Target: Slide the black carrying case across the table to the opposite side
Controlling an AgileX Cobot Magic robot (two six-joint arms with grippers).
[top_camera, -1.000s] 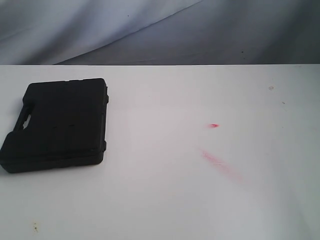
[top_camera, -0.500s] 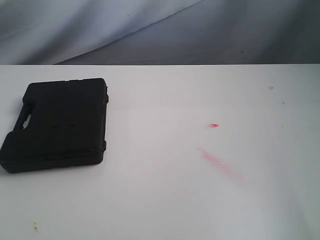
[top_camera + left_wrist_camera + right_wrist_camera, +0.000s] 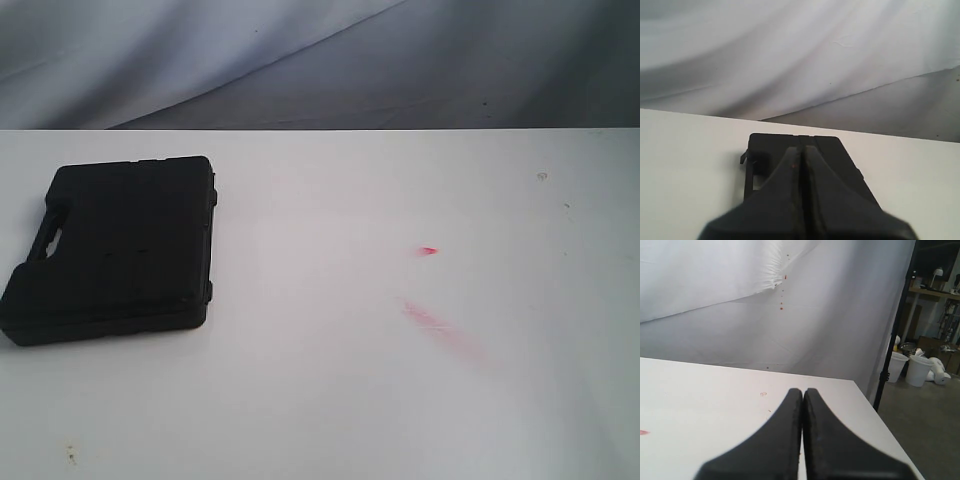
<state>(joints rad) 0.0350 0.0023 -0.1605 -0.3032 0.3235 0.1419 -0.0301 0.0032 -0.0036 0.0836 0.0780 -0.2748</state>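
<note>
The left gripper is seen with its jaws pressed fully together, and nothing is held between them. The case is found directly ahead of this gripper, lying flat on the counter; its nearer part is hidden behind the closed fingers. The gripper does not touch the case. The cut-out handle is seen on the edge of the case just beside the fingers.

The right gripper is likewise closed tight and empty. Only bare white counter is seen ahead of it, with a small faint mark a little beyond its tip and a red spot off to one side. The case is not seen from this gripper and lies well apart from it.

In the exterior view the case is shown flat and closed near one end of the counter, with its handle cut-out along the outer edge. A red spot and a longer red smear are marked on the counter, well apart from the case. A white draped cloth is hung behind the counter.
</note>
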